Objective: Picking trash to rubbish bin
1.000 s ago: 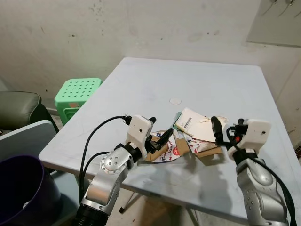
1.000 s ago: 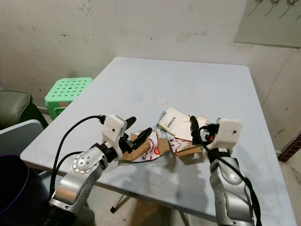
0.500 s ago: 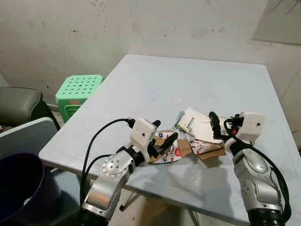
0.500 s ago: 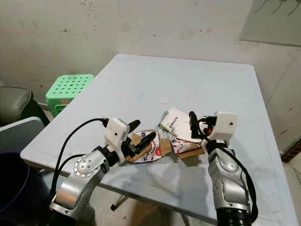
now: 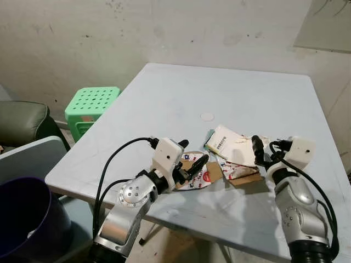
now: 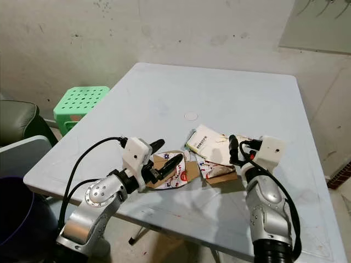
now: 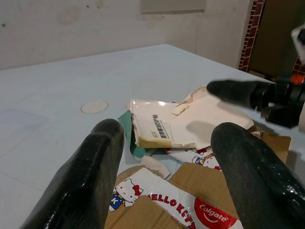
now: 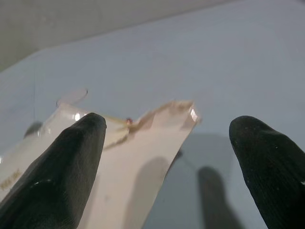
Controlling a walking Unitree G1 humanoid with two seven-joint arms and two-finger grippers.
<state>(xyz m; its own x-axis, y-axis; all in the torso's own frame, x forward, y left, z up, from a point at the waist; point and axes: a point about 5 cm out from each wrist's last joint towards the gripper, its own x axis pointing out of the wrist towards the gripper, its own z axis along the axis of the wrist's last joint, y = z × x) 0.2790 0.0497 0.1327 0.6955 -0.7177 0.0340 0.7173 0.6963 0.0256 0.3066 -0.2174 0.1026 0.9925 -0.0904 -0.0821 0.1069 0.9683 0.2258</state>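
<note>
I have both grippers at the trash pile (image 5: pixel 222 159), which lies on the near part of the pale tabletop (image 5: pixel 230 93). The left gripper (image 5: pixel 192 159) hovers at the pile's left edge, fingers (image 7: pixel 90 176) apart over a printed toothpaste carton (image 7: pixel 186 205). The right gripper (image 5: pixel 258 150) sits at the pile's right edge, fingers (image 8: pixel 62 176) spread wide around a torn white wrapper (image 8: pixel 143 157). My head cameras add what the wrist views miss: a dark bin (image 5: pixel 24 219) and a green stool (image 5: pixel 90 104) left of the pile, off the tabletop.
</note>
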